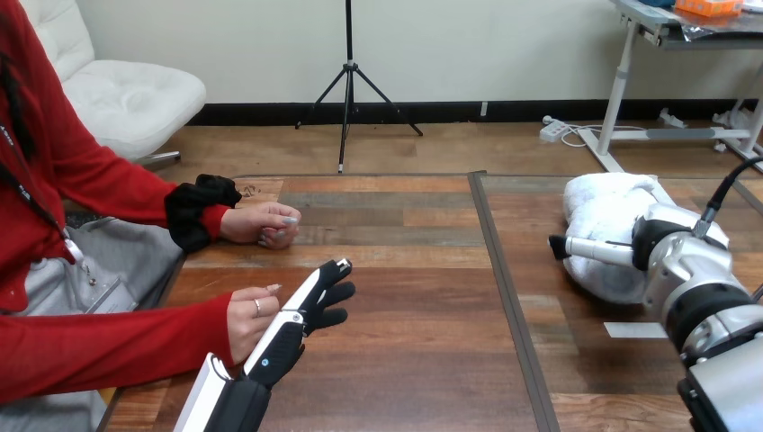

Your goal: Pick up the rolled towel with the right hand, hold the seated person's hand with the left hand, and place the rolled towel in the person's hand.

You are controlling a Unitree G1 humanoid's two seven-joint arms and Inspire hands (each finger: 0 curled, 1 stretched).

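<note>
Closest to me, my left hand (301, 317) comes up from the bottom left, palm turned away from the person, its fingers (331, 290) stretched forward, close together and only lightly bent. It lies against the person's nearer hand (247, 322), which is above the wooden tabletop (405, 306) at the left edge. The two touch along the back of my hand, and I see none of my fingers wrapped round that hand. The person's own fingertips are only partly hidden behind my hand.

On the far side of the dark seam (506, 297) that runs down the tabletop, my right arm reaches in from the lower right. My right hand (670, 245) is pressed against the near side of the rolled towel (605, 211). From here I cannot tell how its fingers stand on it. The white towel lies on the tabletop at the right, well apart from both of the person's hands.

Further back on the left, the person's other hand (266, 225) rests on the tabletop as a loose fist
</note>
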